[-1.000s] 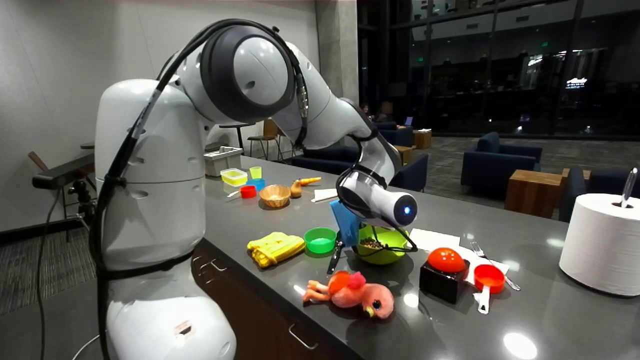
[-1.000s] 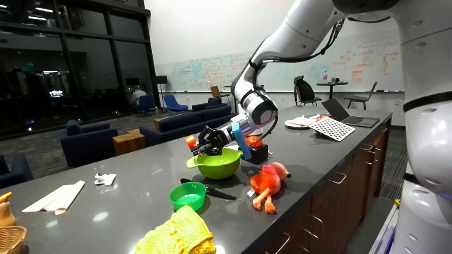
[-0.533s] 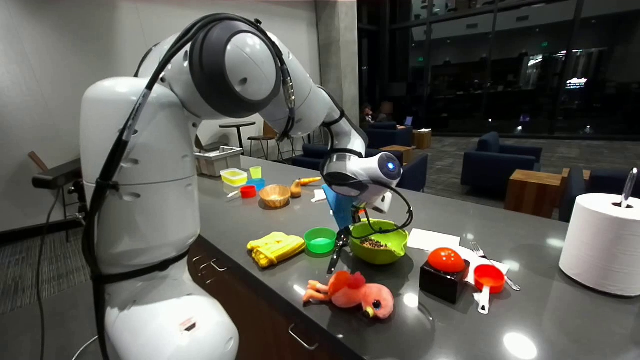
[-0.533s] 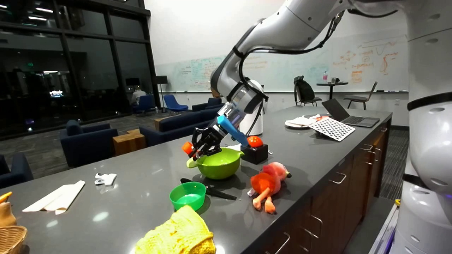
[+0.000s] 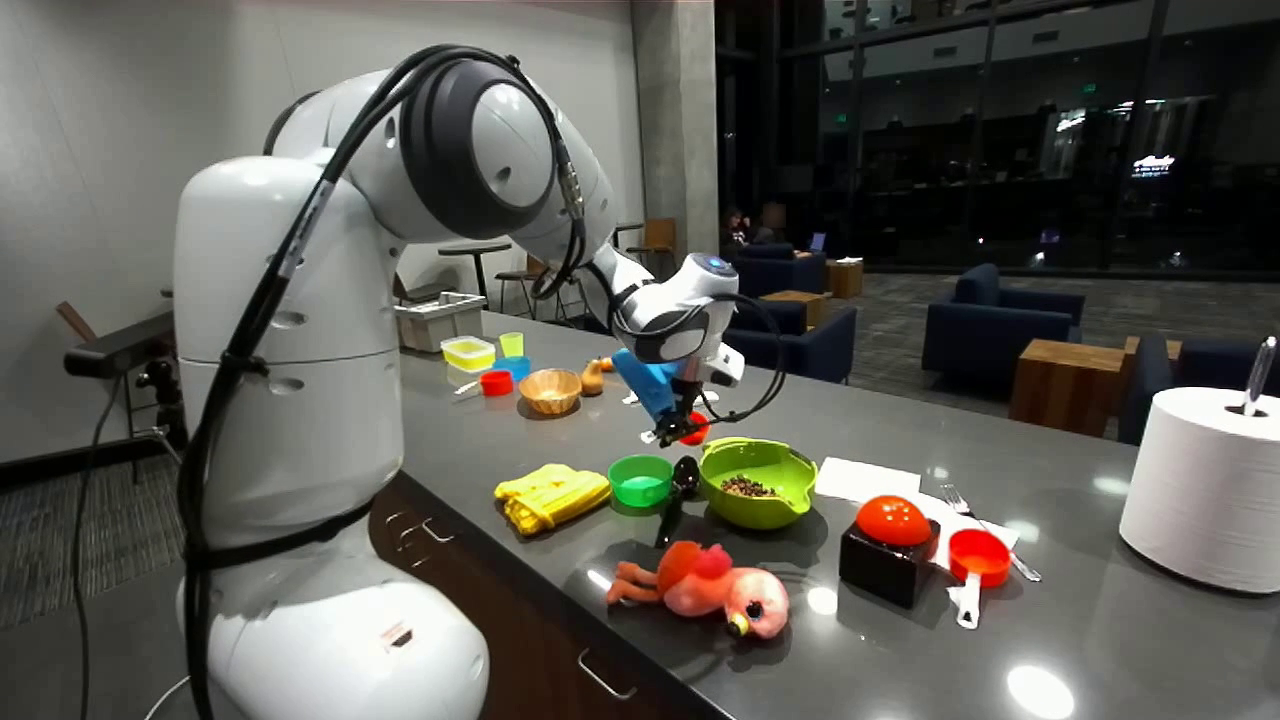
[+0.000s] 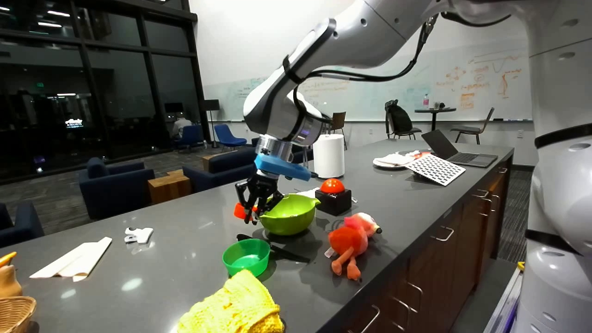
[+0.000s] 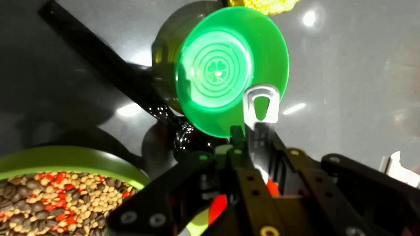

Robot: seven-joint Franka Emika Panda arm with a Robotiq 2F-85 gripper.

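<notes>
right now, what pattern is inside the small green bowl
The small green bowl shows a four-leaf clover within concentric rings, clearest in the wrist view.

A pink-and-orange plush bird [image 5: 700, 590] lies on the glossy grey counter [image 5: 900, 665] near a black cube [image 5: 882, 566] topped by a red dome [image 5: 893, 520]; a folded yellow knitted cloth [image 5: 550, 497]; an upright white paper-towel roll [image 5: 1200, 490].

We see the white arm [image 5: 340, 300] stand tall, bend over at a round joint [image 5: 512, 143], and slope down to the wrist [image 5: 692, 300]. In an exterior view, we see the black gripper [image 6: 251, 220] hang below it, pointing down with a little lean. In the wrist view, we see the jaws pinched close together.
</notes>
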